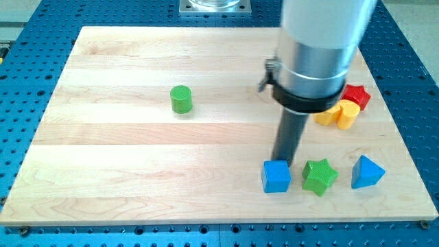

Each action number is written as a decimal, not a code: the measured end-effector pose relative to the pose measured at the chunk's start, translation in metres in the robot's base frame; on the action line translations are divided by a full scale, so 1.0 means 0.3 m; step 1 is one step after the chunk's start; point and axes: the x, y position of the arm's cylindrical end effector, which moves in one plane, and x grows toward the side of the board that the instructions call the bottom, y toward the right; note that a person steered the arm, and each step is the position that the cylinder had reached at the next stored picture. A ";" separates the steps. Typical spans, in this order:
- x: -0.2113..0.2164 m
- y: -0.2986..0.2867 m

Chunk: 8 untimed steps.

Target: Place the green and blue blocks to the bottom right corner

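Observation:
A blue cube [276, 176], a green star [319, 175] and a blue triangular block [366, 172] stand in a row near the board's bottom right. A green cylinder [181, 99] stands alone left of the middle. My tip [282, 162] is at the end of the dark rod, just above the blue cube's top edge and close to touching it. The arm's wide silver and black body hangs above it.
A red star [358, 95] and two yellow blocks [340, 113] sit at the right edge, partly behind the arm. The wooden board [123, 178] lies on a blue perforated table. A metal mount shows at the view's top.

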 end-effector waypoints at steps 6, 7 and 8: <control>0.173 -0.093; 0.144 0.090; 0.155 -0.089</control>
